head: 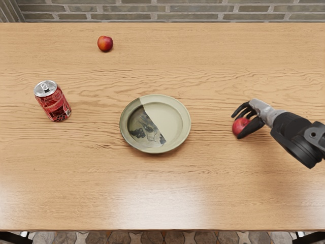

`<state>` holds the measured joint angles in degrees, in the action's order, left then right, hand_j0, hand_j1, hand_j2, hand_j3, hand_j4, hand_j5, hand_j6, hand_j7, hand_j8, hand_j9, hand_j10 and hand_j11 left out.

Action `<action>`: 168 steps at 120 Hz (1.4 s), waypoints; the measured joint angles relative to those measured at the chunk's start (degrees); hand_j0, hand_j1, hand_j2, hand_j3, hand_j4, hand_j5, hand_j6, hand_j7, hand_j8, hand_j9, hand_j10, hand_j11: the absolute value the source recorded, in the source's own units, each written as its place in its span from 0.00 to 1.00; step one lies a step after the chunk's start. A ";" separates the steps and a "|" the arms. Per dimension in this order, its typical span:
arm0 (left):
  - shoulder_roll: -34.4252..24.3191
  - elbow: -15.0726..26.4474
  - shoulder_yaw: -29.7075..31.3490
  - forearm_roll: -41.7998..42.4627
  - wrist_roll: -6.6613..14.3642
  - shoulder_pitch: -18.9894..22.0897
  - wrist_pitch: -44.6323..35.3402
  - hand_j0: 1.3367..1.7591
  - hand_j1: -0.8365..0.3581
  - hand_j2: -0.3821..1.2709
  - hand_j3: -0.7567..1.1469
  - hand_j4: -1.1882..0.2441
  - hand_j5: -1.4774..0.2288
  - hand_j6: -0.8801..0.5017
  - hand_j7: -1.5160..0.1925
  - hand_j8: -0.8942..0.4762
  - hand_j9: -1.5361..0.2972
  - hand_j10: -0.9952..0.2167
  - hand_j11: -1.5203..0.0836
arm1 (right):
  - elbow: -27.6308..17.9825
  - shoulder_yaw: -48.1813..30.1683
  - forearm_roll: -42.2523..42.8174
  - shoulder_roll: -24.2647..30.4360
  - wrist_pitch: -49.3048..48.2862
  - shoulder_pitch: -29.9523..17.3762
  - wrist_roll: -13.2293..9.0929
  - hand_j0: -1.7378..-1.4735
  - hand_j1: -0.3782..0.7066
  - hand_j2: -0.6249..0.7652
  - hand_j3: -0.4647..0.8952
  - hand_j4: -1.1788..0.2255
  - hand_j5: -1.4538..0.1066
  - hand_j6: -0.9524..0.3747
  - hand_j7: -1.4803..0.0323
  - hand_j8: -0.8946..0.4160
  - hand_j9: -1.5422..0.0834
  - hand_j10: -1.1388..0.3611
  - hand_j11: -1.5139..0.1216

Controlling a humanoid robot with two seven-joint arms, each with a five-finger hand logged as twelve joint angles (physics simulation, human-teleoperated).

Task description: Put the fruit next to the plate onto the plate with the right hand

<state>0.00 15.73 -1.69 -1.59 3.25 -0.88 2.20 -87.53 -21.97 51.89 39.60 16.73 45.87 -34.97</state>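
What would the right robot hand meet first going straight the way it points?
The red fruit, already inside the curled fingers of the right robot hand. Beyond it, the line seems to pass the plate at its far rim over bare table; depth is unclear.

Red fruit (pixel 238 126) is being held in curled fingers of right hand (pixel 252 116), well right of plate (pixel 175 115). Soda can (pixel 52 101) is standing left of plate; second fruit (pixel 105 43) is lying beyond plate, up-left.
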 joint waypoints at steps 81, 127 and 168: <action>0.00 0.00 0.02 0.01 0.00 0.00 0.00 0.76 0.99 0.23 0.40 0.83 0.87 0.64 0.89 0.65 0.84 0.82 0.95 | 4.13 -14.35 -0.66 -21.99 -14.50 0.77 -0.02 0.31 0.56 0.64 0.34 0.34 0.29 0.32 0.35 0.41 0.34 0.46 0.32; 0.00 0.00 0.02 0.01 0.00 0.00 0.00 0.76 0.99 0.23 0.40 0.83 0.87 0.64 0.89 0.65 0.84 0.82 0.95 | 3.39 -32.78 -8.99 -19.85 -39.60 -2.69 -0.03 0.30 0.17 0.49 0.34 0.72 0.77 0.61 0.82 0.61 0.80 0.68 0.78; 0.00 0.00 0.01 0.01 0.01 0.00 0.00 0.76 0.99 0.23 0.40 0.83 0.87 0.64 0.89 0.65 0.84 0.82 0.95 | 4.45 -51.97 -38.03 -11.35 -51.28 -20.92 -0.03 0.30 0.07 0.46 0.34 0.80 0.89 0.68 0.93 0.65 0.91 0.73 0.88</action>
<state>0.00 15.73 -1.67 -1.58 3.25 -0.88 2.20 -83.08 -73.94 13.86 28.25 -34.55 24.95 -35.00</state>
